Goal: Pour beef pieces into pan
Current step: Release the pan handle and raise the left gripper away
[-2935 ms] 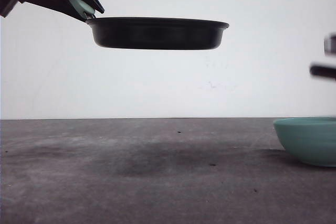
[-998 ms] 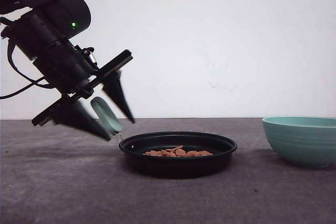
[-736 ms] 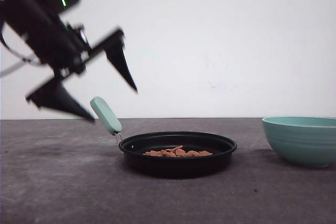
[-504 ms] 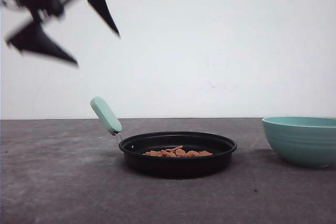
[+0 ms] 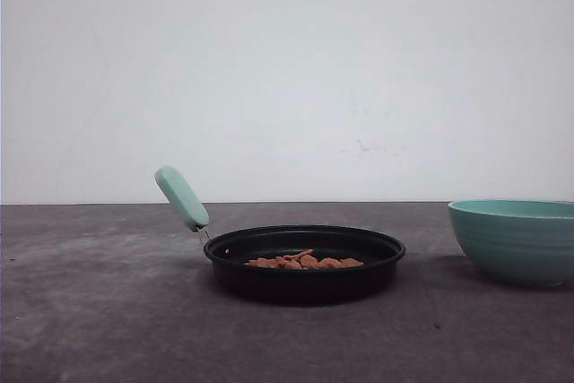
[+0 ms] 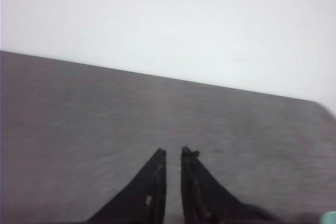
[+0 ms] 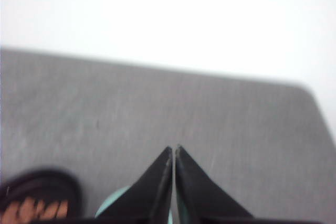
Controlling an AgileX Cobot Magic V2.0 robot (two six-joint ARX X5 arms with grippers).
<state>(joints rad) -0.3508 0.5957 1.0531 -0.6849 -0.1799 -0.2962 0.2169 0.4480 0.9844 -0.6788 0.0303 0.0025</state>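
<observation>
The black pan [image 5: 305,281] rests on the table, its mint-green handle [image 5: 182,198] slanting up to the left. The orange-brown beef pieces [image 5: 305,261] lie in a low heap on its bottom. In the left wrist view my left gripper [image 6: 173,151] hangs over bare table, its fingers drawn together with a thin slit and nothing between them. In the right wrist view my right gripper [image 7: 174,148] has its tips touching and holds nothing. Past it a blurred part of the pan [image 7: 37,179] with beef pieces [image 7: 31,211] shows.
A teal ribbed bowl [image 5: 516,239] stands on the dark grey table [image 5: 108,311] to the right of the pan, a short gap between them. A pale teal curve of the bowl [image 7: 111,206] sits under the right fingers. A white wall stands behind.
The left arm, which set the pan down and let go of the handle, has risen up and left out of the front view. Pan, beef and bowl stay still.
</observation>
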